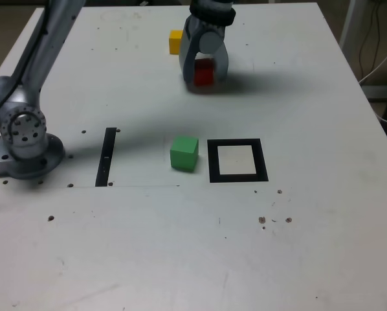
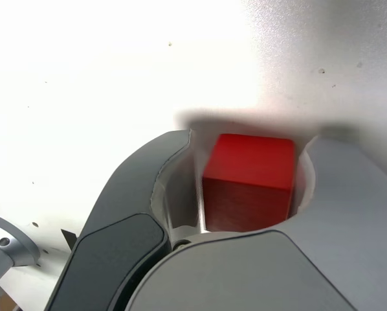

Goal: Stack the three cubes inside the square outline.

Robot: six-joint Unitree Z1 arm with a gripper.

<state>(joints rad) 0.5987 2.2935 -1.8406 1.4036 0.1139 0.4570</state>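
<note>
The red cube (image 1: 204,72) rests on the white table at the far middle, and my gripper (image 1: 204,80) stands down over it. In the wrist view the red cube (image 2: 248,170) fills the space between the two grey jaws of the gripper (image 2: 250,139), which press its sides. A yellow cube (image 1: 175,41) sits just beyond, toward the exterior view's left, partly behind the gripper. Nearer the camera the green cube (image 1: 184,153) stands alone, just left of the square outline (image 1: 239,176), a black frame with a white centre and nothing inside it.
A thin black strip (image 1: 107,157) lies on the table left of the green cube in the exterior view. The arm's grey base (image 1: 25,139) is bolted at the left edge. Cables hang off the table at the far right.
</note>
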